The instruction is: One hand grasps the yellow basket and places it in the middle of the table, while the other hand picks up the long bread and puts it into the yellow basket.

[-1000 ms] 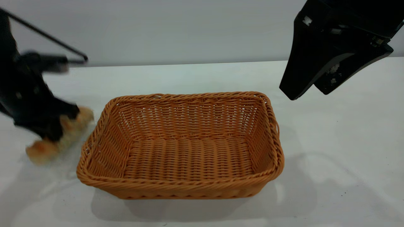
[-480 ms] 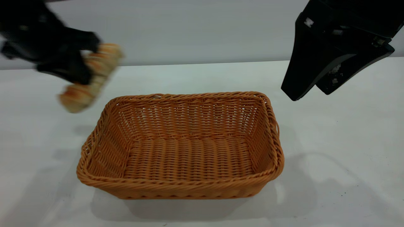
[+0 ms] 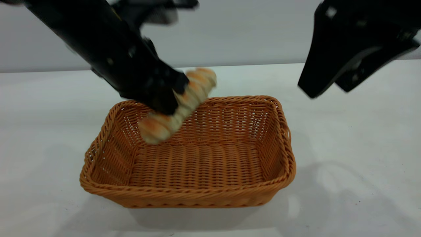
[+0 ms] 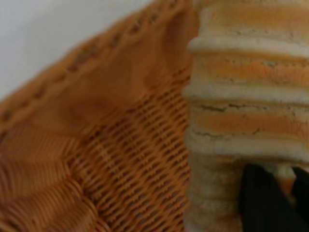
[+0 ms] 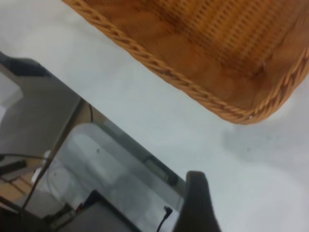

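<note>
Wicker basket (image 3: 187, 184) sits ready; left gripper (image 3: 171, 98), clamping the bread (image 3: 179, 105) (mid-length), should lower before letting go; right gripper (image 3: 324, 89) hangs open.

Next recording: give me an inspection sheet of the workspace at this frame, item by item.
Surface: plain white table, a few tiny dark specks.
Job's things: orange-tan woven wicker basket stands mid-table; ridged golden-and-cream long bread roll held tilted above its left rear part, not yet inside.
Clutter: nothing seen.
Grippers: left gripper shut on the roll over the basket; right gripper raised beyond the basket's right rear corner, fingers apart, holding nothing.
Cables: nothing seen on the table.
Surroundings: pale grey wall behind.
</note>
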You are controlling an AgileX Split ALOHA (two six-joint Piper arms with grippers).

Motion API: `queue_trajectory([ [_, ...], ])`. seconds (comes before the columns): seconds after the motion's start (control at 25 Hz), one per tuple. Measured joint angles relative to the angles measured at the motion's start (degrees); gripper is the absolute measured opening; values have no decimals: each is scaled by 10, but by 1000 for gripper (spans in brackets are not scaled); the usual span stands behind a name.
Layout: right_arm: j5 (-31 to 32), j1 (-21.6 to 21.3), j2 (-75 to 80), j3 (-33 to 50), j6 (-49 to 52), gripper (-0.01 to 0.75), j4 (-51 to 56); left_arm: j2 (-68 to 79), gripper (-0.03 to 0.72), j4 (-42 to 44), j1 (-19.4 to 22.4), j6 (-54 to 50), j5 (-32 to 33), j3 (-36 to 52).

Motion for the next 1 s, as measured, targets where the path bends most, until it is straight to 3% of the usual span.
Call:
queue_trajectory([
  [0.12,4,0,-36,0,0,589,-2,18,228,1,2,5,-3,0],
  [0.32,12,0,-103,0,0,589,-24,12,515,2,8,7,-9,0],
  [0.44,20,0,-140,0,10,589,-46,-21,601,8,22,7,6,0],
  [0.56,35,0,-175,1,25,589,-71,-73,612,39,52,9,46,0],
  [0.8,78,0,-236,2,48,589,-119,-196,557,61,140,10,167,0],
  [1.0,86,0,-298,54,50,589,-132,-304,544,64,190,15,244,19],
])
